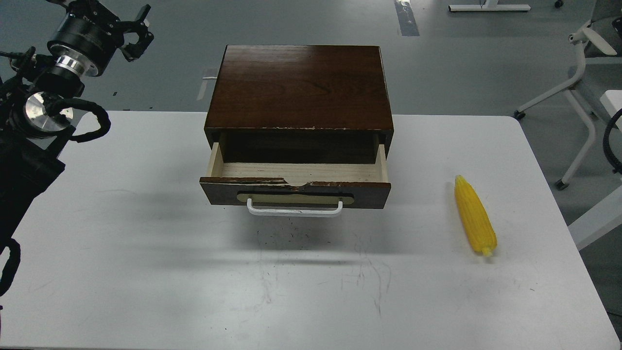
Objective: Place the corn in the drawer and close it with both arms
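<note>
The yellow corn [475, 217] lies on the white table [146, 253] at the right, thick end with its stub toward me, tapered tip pointing away. The dark brown drawer [295, 183] is pulled open out of its cabinet [299, 87] at the table's middle back. Its pale wood inside holds nothing. Its white bar handle [294, 209] faces me. My left gripper [138, 31] is raised at the upper left, well left of the cabinet, fingers apart and holding nothing. My right gripper is out of view.
A white chair frame [580, 92] stands off the table at the right. A black cable [610, 141] shows at the right edge. The grey floor lies behind the table. The table's right edge runs close to the corn.
</note>
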You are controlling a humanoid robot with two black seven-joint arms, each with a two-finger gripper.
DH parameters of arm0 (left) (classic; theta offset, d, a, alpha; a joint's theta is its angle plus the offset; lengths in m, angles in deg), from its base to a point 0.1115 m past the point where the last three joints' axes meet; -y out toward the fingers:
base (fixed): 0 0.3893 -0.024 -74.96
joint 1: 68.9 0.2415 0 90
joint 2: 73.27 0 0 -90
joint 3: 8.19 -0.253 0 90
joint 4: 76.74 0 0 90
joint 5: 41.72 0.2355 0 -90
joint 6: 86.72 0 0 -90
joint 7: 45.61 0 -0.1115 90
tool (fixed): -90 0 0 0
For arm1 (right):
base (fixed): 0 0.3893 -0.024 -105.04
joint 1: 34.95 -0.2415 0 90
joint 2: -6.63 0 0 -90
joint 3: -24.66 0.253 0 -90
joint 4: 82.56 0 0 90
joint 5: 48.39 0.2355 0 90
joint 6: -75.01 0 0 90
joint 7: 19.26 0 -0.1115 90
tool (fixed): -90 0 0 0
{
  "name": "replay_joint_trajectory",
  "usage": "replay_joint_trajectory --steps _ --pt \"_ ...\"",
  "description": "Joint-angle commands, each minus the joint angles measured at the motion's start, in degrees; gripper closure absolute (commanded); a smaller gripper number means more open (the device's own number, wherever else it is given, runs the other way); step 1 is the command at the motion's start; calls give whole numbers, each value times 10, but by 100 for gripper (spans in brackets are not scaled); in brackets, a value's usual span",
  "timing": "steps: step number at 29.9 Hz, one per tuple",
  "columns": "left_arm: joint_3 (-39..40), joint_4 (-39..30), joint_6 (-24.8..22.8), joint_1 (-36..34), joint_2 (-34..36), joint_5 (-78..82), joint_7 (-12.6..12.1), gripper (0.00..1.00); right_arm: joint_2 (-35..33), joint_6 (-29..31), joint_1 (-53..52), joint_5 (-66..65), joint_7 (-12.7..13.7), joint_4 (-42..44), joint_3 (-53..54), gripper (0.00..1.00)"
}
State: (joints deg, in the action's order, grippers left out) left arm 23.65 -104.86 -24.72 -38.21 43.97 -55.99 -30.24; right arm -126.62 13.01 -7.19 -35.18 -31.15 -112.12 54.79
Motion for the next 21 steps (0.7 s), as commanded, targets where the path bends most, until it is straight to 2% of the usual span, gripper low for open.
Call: replay_joint_trajectory --steps 1,7,10,11,16,19,21 --pt "-4 8 0 1 2 6 -2 1 -10 0 -54 -157 -2 -6 -45 0" --pt "-9 7 0 7 7 9 -4 1 -8 0 -104 -310 -1 -20 -96 0" --pt "-10 7 0 23 17 12 -5 1 -7 0 -158 -452 1 -67 -174 0" --pt "-10 7 0 23 17 12 -5 1 -7 0 -158 -452 1 -67 -175 0" --pt "-18 6 0 32 19 36 -5 1 -22 0 -195 -664 3 -192 -277 3" --pt "-19 6 0 33 21 44 -5 1 -34 0 -195 -750 15 -257 -308 2" --pt "-18 6 0 35 26 44 -5 1 -39 0 -190 -788 60 -302 -330 2"
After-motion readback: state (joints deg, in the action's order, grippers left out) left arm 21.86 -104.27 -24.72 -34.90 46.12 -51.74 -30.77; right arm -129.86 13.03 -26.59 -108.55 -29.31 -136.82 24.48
